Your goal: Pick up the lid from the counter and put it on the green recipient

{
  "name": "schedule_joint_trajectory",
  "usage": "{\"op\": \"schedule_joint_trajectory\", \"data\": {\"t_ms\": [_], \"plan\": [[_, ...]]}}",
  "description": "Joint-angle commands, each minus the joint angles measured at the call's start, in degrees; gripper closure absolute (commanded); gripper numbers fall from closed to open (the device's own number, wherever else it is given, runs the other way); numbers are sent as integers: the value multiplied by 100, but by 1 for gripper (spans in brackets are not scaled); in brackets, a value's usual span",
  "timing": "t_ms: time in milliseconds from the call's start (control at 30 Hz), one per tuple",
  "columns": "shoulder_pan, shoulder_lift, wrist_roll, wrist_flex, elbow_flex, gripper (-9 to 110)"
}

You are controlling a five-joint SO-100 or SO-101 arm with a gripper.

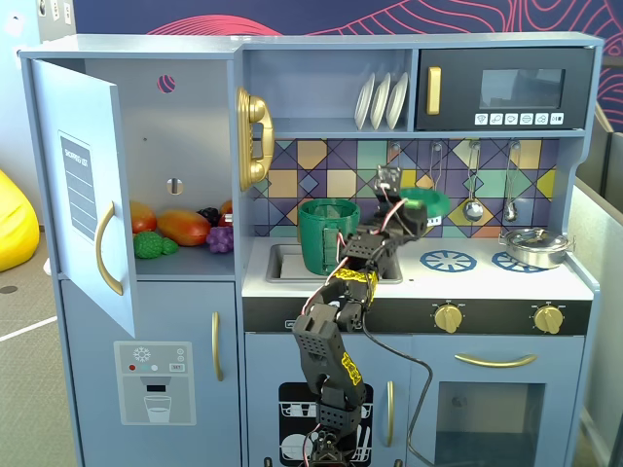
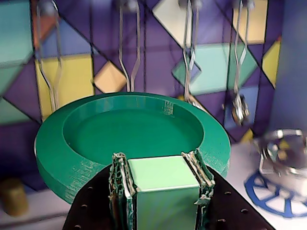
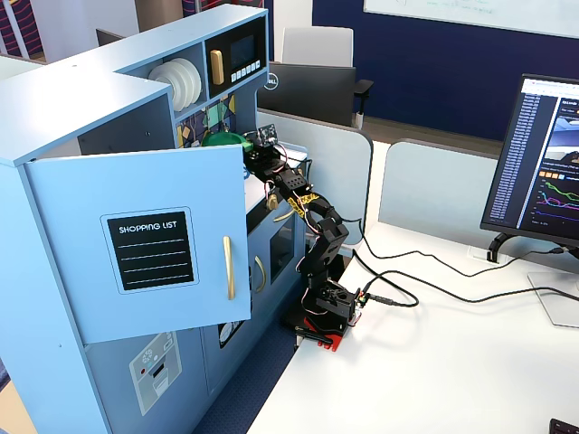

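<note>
Clamped on the lid's strap handle (image 2: 163, 184), the claw (image 1: 409, 216) holds the green lid (image 1: 425, 201) lifted clear of the counter (image 1: 574, 282), right of the green pot (image 1: 327, 235) in the sink, presumably for carrying leftward onto its open mouth.

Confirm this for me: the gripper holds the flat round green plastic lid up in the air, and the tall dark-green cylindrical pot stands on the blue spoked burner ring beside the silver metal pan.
Not quite. The gripper does hold the flat round green plastic lid aloft, but the tall dark-green cylindrical pot stands in the inset sink, not on a burner ring; the front-facing fixed view shows it. Both blue spoked burner rings lie further right, towards the silver metal pan.
</note>
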Motion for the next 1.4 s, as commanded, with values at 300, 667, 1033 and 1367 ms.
{"op": "schedule_joint_trajectory", "data": {"t_ms": [300, 667, 1033, 1367], "plan": [[-1608, 448, -211, 1661, -1978, 102], [-2250, 466, -527, 2118, -1890, 102], [-2171, -26, -633, 1652, -1661, 102], [-2153, -97, -598, 1644, -1468, 102]]}}
